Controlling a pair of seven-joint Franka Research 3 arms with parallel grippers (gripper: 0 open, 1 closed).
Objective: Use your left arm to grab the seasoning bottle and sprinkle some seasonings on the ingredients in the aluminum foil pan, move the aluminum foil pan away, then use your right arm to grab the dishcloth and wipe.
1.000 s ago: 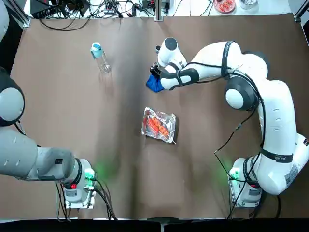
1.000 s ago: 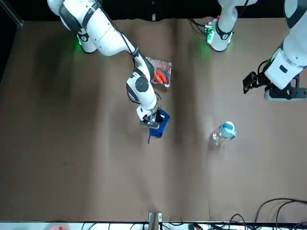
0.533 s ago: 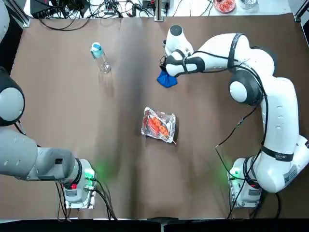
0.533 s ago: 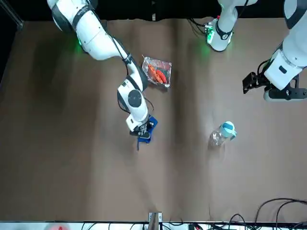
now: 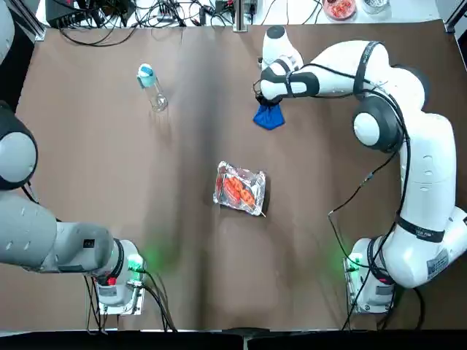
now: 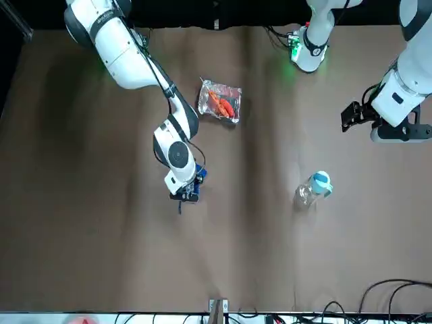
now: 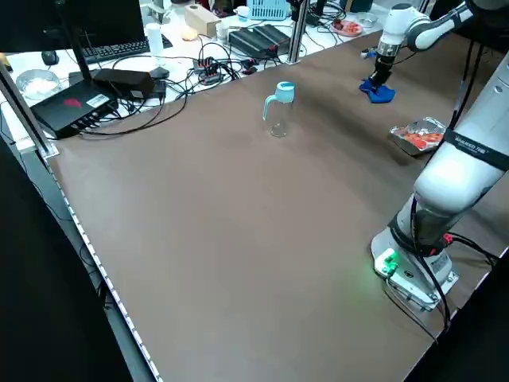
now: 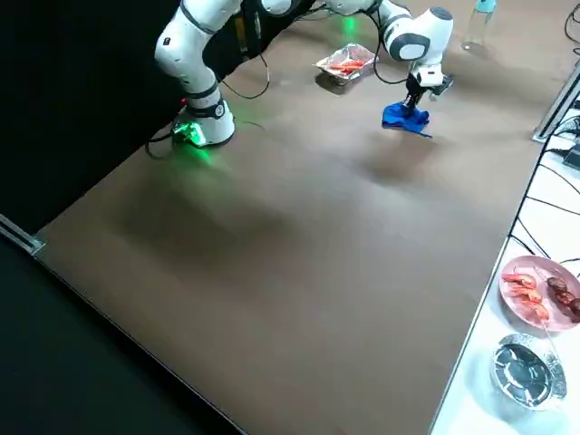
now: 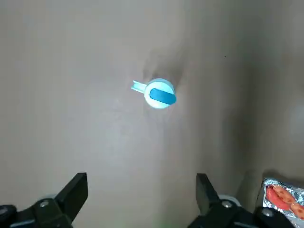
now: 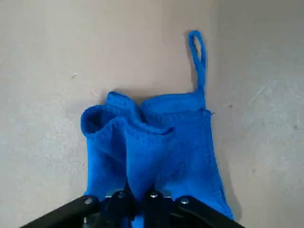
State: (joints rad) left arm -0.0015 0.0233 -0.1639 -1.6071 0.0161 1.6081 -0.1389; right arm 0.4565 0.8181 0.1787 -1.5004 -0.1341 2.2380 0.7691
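My right gripper [image 5: 268, 100] is shut on the blue dishcloth [image 5: 268, 119], pinching a fold of it [image 10: 151, 142] while the rest drags on the brown table beyond the pan. The aluminum foil pan [image 5: 260, 179] sits mid-table with the orange-red ingredients [image 5: 238, 189] in it. At the far left stands the seasoning bottle [image 5: 151, 86] with its light-blue cap [image 9: 159, 93], upright and alone. My left gripper [image 9: 141, 195] hangs open high above the bottle, with nothing between its fingers; the front view shows it [image 6: 355, 115] well off the table's middle.
Cables [image 5: 109, 14] and a black box [image 7: 75, 107] line the far edge. A round pink dish of reddish food [image 8: 539, 290] and a metal bowl [image 8: 526, 367] stand on the white bench beyond the table. The arm bases [image 5: 117, 281] [image 5: 372, 281] sit at the near edge.
My right gripper has dragged the dishcloth across the table to the right and slightly farther from the bases. The left arm, bottle and pan have not moved.
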